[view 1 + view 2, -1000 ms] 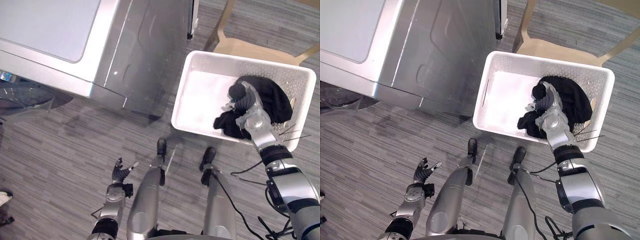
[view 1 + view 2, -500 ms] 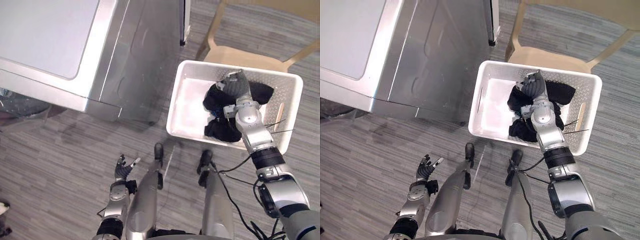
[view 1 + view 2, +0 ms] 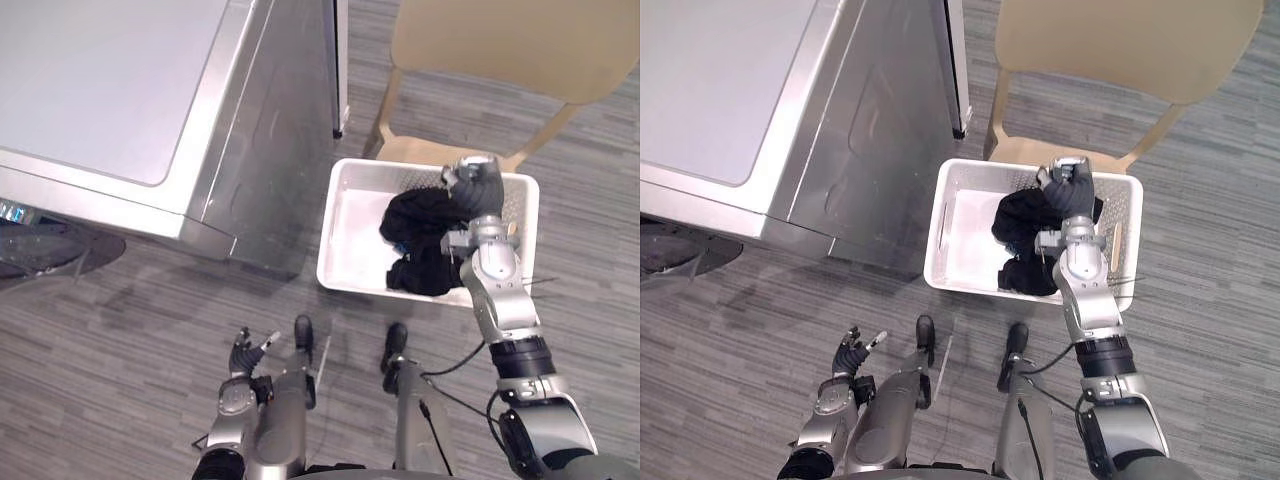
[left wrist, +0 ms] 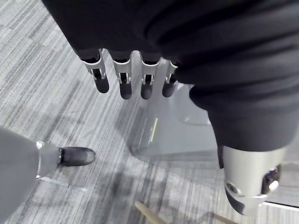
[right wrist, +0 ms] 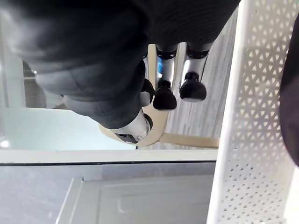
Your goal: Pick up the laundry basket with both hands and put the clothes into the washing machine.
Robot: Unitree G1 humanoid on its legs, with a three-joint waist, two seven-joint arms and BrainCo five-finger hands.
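left eye view: laundry basket [image 3: 352, 235] on the floor [image 3: 150, 300] beside the washing machine [image 3: 120, 90], long axis left-right, black clothes [image 3: 420, 225] in its right half. right hand [image 3: 478, 185] over the far rim, fingers [image 5: 191, 79] loose, empty. left hand [image 3: 243, 355] low, fingers spread, well apart from it.

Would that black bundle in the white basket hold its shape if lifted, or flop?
Probably flop: the black clothes lie crumpled in soft folds in the basket. Likely light for their bulk, and cloth should not roll or slide much.

The right robot hand [image 3: 474, 186] apparently reached the far rim of the basket [image 3: 348, 236].
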